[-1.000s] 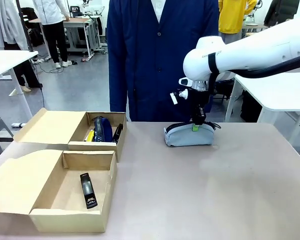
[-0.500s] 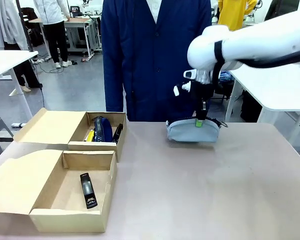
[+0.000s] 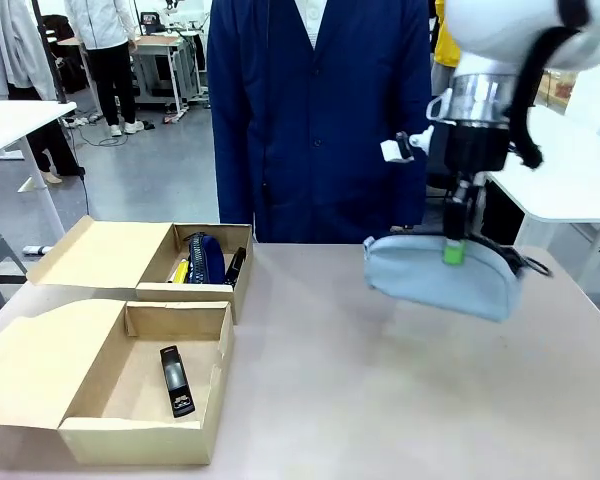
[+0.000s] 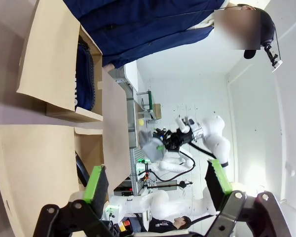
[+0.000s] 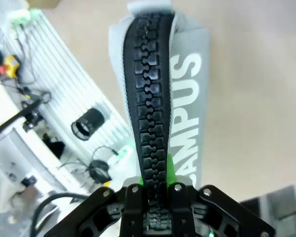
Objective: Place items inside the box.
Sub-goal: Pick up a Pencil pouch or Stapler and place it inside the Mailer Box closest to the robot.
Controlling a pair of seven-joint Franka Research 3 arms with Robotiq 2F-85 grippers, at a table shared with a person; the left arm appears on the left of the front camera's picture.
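Front view: far box (image 3: 100, 252), stationery (image 3: 205, 260); near box (image 3: 140, 440), stapler (image 3: 176, 380); right fingers (image 3: 459, 215) gripping grey pouch (image 3: 435, 285); left fingers (image 4: 96, 185) apart

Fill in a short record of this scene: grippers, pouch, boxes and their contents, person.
right gripper: shut on the grey pouch by its zip, pouch hanging above the table
left gripper: open, empty
far box: navy pouch, yellow knife, black item
near box: black stapler
person: standing at the table's far side

Bright, even indoor light, soft shadows on the table (image 3: 380, 400); wrist views warp toward the edges.
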